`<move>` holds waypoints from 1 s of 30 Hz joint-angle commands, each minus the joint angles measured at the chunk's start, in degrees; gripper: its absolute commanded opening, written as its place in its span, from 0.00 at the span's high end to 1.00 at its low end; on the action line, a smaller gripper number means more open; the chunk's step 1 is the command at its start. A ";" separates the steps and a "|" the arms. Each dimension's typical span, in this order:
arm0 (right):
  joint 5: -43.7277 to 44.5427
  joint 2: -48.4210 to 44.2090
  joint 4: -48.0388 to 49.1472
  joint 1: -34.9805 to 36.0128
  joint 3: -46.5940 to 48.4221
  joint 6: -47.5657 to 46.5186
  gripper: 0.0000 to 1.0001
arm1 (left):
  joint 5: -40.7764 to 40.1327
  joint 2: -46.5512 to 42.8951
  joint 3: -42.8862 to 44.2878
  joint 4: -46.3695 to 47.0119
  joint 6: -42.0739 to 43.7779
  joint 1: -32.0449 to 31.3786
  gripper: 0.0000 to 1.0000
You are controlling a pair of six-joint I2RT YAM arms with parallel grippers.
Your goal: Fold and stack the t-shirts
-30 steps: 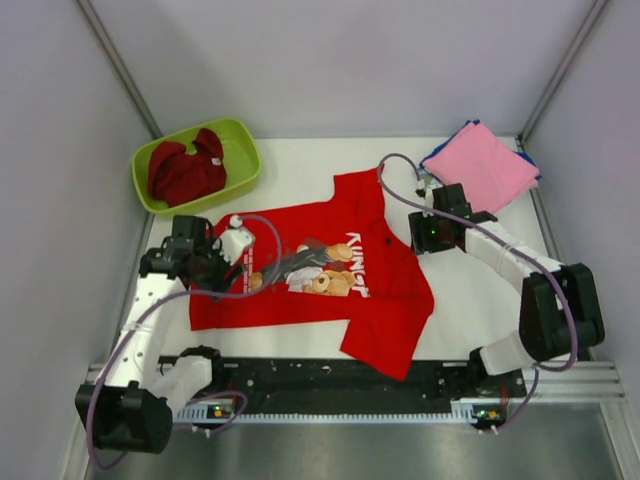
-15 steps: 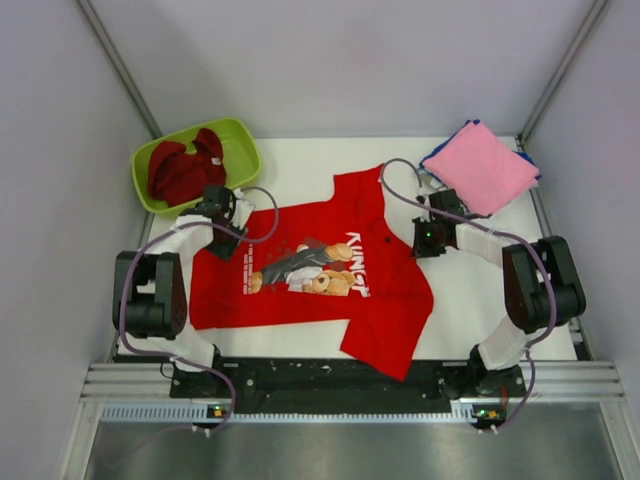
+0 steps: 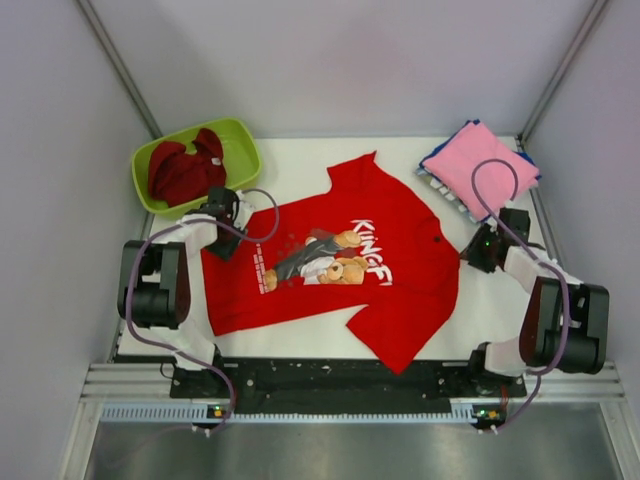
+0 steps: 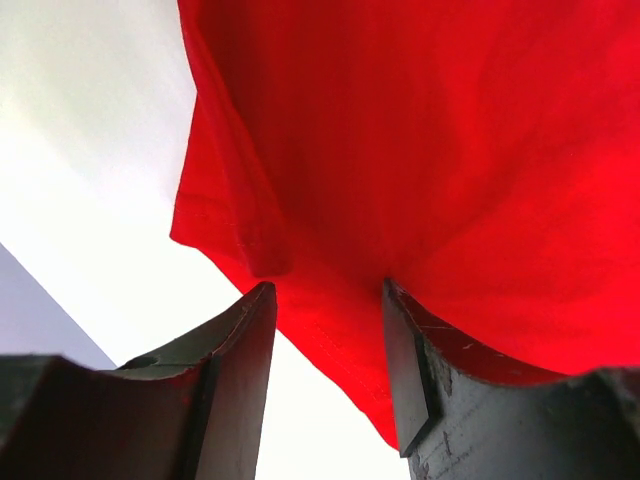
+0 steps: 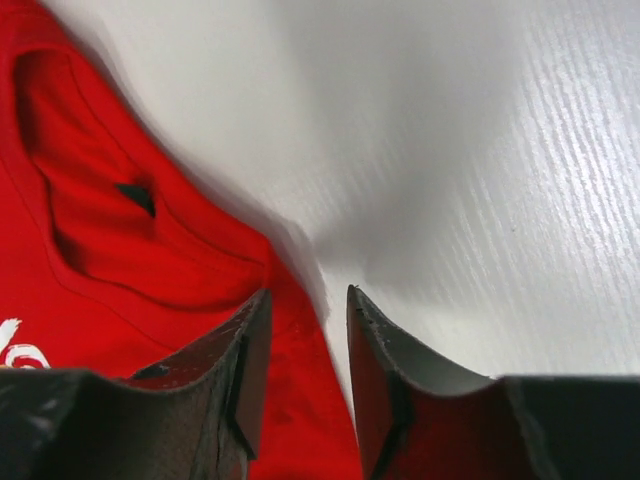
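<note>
A lime-green tub (image 3: 243,160) sits on the white table (image 3: 300,170).

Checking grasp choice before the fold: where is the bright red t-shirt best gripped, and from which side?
Probably at its edges: the bright red t-shirt lies flat, print up, hem left, collar right. The left gripper should pinch the far hem corner from the left, the right gripper the collar-side edge from the right.
</note>
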 commanded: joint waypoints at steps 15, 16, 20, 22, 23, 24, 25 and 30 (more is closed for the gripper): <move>0.11 3.53 -0.57 17.59 28.33 -21.41 0.54 | 2.61 -5.45 10.70 -8.58 8.48 3.13 0.41; -0.25 6.16 -1.89 17.68 30.54 -21.50 0.54 | 2.61 -3.52 11.40 -8.85 8.39 3.13 0.41; -1.22 12.86 -5.07 19.35 34.95 -21.32 0.54 | 5.23 2.20 15.79 -9.20 7.43 3.05 0.41; -0.87 14.01 -4.98 21.19 34.25 -21.59 0.55 | 6.73 4.75 18.60 -10.43 6.64 3.13 0.42; -0.78 14.45 -4.72 22.42 33.73 -21.41 0.55 | 6.74 5.81 19.83 -10.70 6.20 3.13 0.44; -0.87 14.89 -4.46 23.39 32.94 -21.33 0.56 | 6.13 7.13 20.46 -10.61 6.02 3.13 0.45; -0.70 15.24 -4.37 24.27 32.15 -21.06 0.56 | 5.34 8.36 21.07 -10.70 6.02 3.13 0.46; 2.72 16.82 -3.49 25.16 27.14 -18.95 0.56 | 0.69 12.93 21.96 -11.41 6.63 3.05 0.61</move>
